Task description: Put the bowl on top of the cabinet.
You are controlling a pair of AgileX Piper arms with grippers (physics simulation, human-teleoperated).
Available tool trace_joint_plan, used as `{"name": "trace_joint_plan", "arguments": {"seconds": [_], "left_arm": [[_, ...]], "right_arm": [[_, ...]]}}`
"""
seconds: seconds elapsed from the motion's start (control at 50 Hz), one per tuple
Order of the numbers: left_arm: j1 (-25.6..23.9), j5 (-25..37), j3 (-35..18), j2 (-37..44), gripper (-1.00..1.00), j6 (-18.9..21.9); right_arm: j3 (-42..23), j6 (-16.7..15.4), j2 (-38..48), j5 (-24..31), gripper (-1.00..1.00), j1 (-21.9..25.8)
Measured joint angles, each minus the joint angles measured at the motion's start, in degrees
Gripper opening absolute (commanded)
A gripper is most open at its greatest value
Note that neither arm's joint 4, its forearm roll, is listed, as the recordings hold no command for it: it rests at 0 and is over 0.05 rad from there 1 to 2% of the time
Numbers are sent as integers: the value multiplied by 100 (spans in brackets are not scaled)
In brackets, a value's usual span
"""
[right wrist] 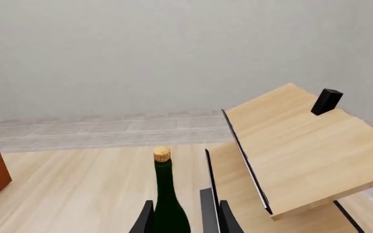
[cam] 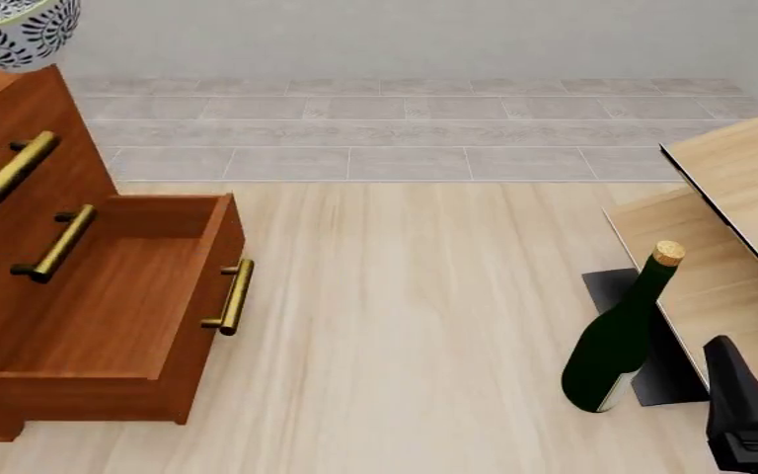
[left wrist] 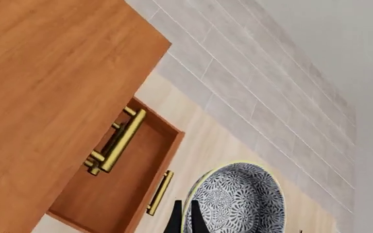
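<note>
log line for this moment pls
stage: bowl carried above cabinet | left gripper: shut on bowl rim | right gripper: open, bottle ahead | bowl on cabinet top: not yet

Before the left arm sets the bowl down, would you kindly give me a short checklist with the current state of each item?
1. Bowl held by the left gripper: ok, fingers straddle its rim.
2. Bowl raised above the cabinet top: ok in the front view.
3. Bowl centred over the top: cannot tell, cropped at the frame corner.
4. Cabinet top free of obstacles: cannot tell, mostly out of view.
5. Open drawer away from the bowl: ok.
6. Right gripper apart, near the bottle: ok.
</note>
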Motion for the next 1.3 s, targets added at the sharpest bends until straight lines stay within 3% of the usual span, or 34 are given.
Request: {"name": "trace_joint_plan", "arguments": {"seconds": [0.34,0.56,0.82,1.3], "left_arm": [[1199,5,-451,337,-100,-389],[1848,5,-507,482,-100,-803],[2677,5,-546,754,-100,-945],[3321,5,-563,1294,-100,-927]], "right_arm": [[18,-15,0,-2,100,4],[21,-19,1,6,100,12],[23,-10,1,9,100,13],[26,-29,1,17,100,17]]}}
